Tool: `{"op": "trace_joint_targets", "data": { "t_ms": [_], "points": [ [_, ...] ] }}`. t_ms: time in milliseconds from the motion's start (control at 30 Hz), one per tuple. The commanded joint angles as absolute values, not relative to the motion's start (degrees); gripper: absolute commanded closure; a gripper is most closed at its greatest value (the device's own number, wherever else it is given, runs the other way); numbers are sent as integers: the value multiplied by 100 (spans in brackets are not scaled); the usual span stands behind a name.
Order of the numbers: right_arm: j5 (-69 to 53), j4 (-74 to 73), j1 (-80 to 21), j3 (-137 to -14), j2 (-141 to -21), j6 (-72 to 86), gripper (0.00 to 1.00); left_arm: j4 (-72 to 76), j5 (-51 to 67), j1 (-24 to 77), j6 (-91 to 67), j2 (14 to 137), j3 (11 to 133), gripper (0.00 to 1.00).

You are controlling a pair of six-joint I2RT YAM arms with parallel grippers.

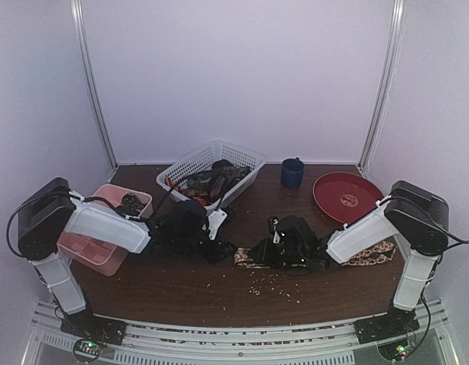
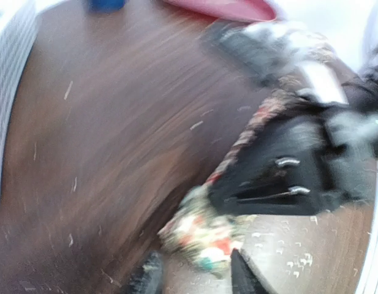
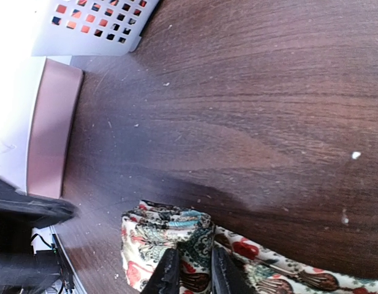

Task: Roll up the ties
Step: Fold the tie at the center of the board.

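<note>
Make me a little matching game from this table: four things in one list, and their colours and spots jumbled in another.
Things:
1. lattice basket
2. mug
3. plate
4. floral tie

Colours and places:
a. dark red, at the back right
b. white, at the back, left of the other two dishes
c. patterned, stretched out nearest the front
d. blue, standing between two larger things

Pairs: 1-b, 2-d, 3-a, 4-c
</note>
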State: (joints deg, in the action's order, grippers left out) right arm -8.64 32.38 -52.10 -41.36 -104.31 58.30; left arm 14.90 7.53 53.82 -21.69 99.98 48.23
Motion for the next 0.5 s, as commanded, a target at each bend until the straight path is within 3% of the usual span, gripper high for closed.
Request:
{"op": "trace_joint_targets", "data": {
  "t_ms": [0, 167, 467],
  "points": [
    [-1036, 3429, -5184, -4136, -10578, 5869, 81, 1464, 1665, 5507, 1028, 9499, 4881, 54],
    [-1046, 3595, -5179, -4077, -10593, 5968, 81, 763, 1369, 5555, 2975, 9863, 5408, 45],
    [-1037, 3559, -5172, -4108, -10558, 5935, 81, 704, 1451, 5546, 4069, 10692, 5817, 39]
  ]
}}
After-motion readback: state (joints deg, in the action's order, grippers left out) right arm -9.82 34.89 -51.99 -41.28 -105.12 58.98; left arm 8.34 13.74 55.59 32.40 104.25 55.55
